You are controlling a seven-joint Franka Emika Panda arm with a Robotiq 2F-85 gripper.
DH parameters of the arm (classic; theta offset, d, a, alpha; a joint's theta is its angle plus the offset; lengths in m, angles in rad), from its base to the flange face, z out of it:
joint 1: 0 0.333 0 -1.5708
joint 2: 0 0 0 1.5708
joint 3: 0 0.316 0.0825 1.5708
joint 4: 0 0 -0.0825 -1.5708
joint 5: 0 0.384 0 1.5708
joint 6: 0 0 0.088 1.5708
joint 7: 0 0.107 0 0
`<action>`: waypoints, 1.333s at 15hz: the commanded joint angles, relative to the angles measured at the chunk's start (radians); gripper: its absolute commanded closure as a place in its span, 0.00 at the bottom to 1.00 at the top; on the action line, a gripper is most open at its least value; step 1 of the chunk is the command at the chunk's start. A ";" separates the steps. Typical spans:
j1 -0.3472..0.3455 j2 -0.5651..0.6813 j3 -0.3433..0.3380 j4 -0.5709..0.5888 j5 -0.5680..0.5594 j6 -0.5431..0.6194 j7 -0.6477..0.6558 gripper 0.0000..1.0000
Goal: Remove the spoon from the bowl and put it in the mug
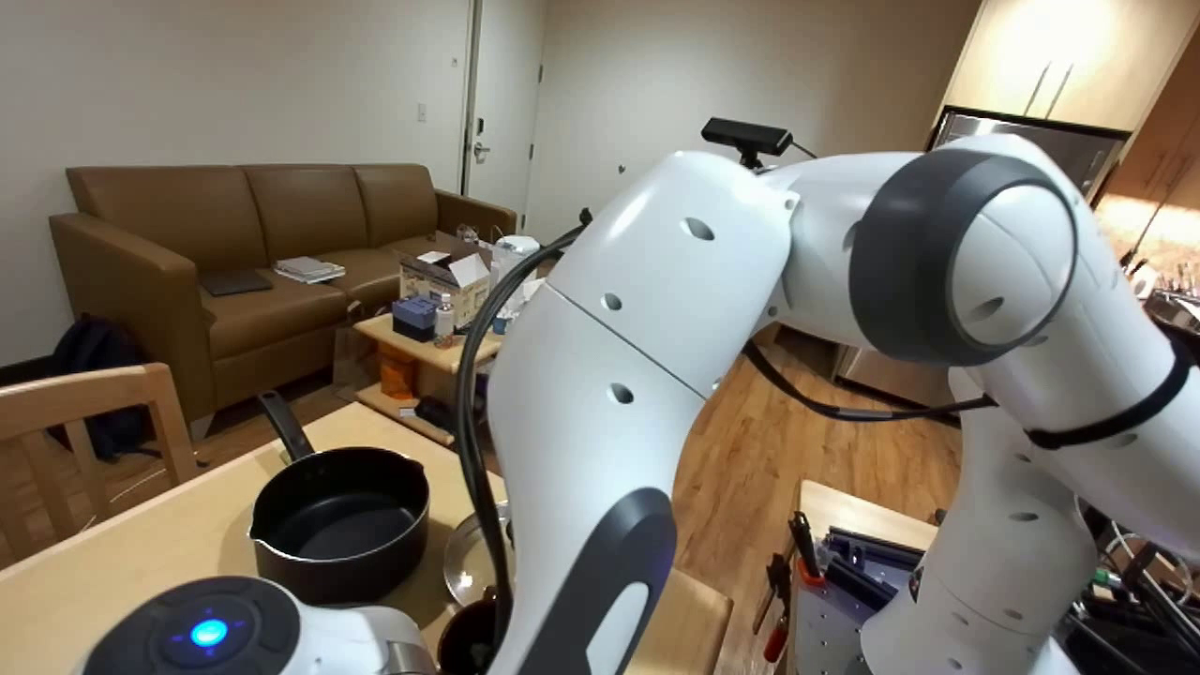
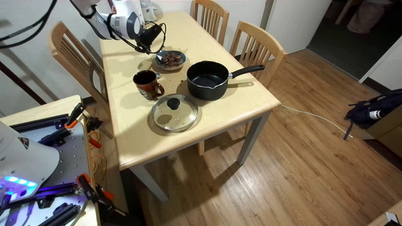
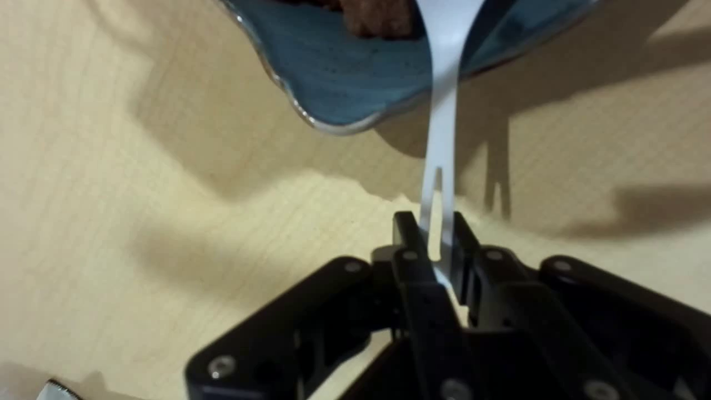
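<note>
The spoon (image 3: 441, 128) looks slim, smooth and pale grey; I expect it to be light, stiff and rather slippery, able to bear a firm squeeze but apt to pivot if pinched on too small a spot. The slotted tail of the handle, taken across its narrow sides, seems the right place to hold, and the gripper (image 3: 436, 225) appears to have it there: the fingertips (image 3: 406, 236) bear on the handle from left and right, clasping it. From them the spoon runs out across the rim of the blue-glazed bowl (image 3: 350, 83) and widens over chunks of brown food (image 3: 383, 19); its head lies beyond the wrist view, so whether it touches the food I cannot tell. In an exterior view the gripper is just left of the bowl, over the table (image 2: 138, 135), while the brown mug (image 2: 147, 88) stands upright nearer and to the left, apart from the bowl. With the tail held, lowering the spoon head first into the mug should suit.
</note>
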 commanded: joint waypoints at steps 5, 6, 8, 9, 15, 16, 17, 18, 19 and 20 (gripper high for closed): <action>0.274 -0.118 -0.299 -0.138 -0.149 0.166 0.310 0.96; 0.225 -0.077 -0.245 -0.083 -0.145 0.137 0.279 0.96; 0.236 -0.078 -0.247 -0.082 -0.147 0.135 0.288 0.85; 0.234 -0.076 -0.246 -0.082 -0.147 0.135 0.288 0.85; 0.224 -0.075 -0.244 -0.082 -0.148 0.135 0.288 0.96; 0.204 -0.047 -0.223 -0.081 -0.147 0.174 0.278 0.96; 0.192 -0.028 -0.207 -0.083 -0.146 0.201 0.274 0.96; 0.203 -0.037 -0.224 -0.095 -0.145 0.242 0.297 0.96; 0.212 -0.053 -0.235 -0.116 -0.141 0.297 0.316 0.96; 0.268 -0.094 -0.303 -0.158 -0.132 0.365 0.363 0.96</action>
